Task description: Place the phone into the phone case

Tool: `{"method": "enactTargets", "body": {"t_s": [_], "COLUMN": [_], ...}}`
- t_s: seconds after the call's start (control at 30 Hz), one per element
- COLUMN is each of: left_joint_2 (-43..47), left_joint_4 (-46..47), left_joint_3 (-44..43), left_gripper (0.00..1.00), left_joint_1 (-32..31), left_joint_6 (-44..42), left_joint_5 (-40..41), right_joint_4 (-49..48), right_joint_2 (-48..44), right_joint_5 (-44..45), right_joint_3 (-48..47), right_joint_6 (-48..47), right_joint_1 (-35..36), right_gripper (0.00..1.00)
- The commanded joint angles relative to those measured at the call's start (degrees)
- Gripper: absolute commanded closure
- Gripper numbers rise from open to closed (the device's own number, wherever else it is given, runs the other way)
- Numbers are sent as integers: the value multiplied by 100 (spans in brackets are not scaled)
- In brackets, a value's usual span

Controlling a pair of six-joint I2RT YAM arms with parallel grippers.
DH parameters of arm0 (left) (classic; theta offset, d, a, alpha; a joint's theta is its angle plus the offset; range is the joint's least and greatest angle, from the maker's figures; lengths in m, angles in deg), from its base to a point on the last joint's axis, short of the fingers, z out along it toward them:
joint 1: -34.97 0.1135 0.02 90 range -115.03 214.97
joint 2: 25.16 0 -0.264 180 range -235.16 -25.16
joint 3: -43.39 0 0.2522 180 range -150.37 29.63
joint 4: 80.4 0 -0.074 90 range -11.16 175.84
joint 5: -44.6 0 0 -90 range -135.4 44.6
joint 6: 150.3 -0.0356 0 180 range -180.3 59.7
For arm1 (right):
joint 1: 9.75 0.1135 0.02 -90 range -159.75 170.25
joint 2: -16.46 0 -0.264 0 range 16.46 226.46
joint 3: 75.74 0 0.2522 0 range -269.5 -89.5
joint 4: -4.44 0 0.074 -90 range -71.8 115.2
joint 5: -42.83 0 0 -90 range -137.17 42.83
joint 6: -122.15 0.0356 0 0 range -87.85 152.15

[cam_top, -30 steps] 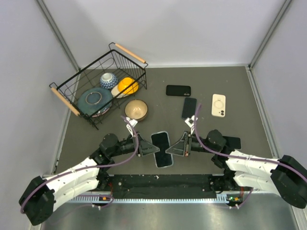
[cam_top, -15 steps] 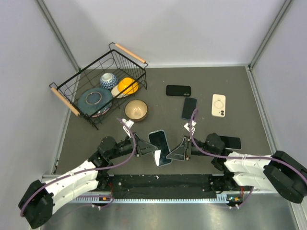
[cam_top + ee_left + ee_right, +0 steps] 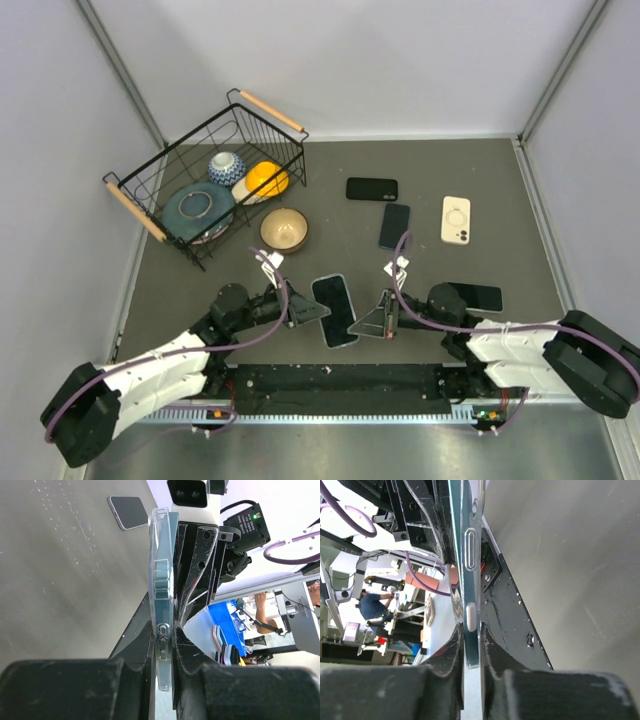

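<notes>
Phone (image 3: 335, 311) shifted — left pincer (image 3: 314, 312), right pincer (image 3: 364, 323) clamping

The phone (image 3: 335, 311) had a black screen, the phone case (image 3: 161, 575) was clear with a pale blue tint, the basket (image 3: 272, 111) was black wire with light wooden handles, the patterned bowl (image 3: 226, 165) was blue and white, the yellow bowl (image 3: 266, 179) was plain, and the table (image 3: 450, 165) was dark grey.

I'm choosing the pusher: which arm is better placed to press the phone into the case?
Right, probably. The right gripper is shut on the phone at its buttoned edge, while the left gripper clamps the clear case, so left can steady it as right pushes.
</notes>
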Motion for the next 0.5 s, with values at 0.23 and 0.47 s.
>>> {"method": "enactTargets", "body": {"t_s": [0.23, 0.47], "left_joint_2": [-88, -150], "left_joint_4": [367, 683], "left_joint_3": [-327, -363], "left_gripper": [100, 100], "left_joint_1": [3, -6], "left_joint_6": [-585, -611], "left_joint_5": [-1132, -1924], "right_joint_4": [2359, 4584], "right_joint_2": [-1851, -2371], "right_joint_5": [640, 1203], "right_joint_3": [-710, -1816], "right_joint_6": [-1054, -2118], "right_joint_1": [67, 40], "right_gripper": [40, 33]}}
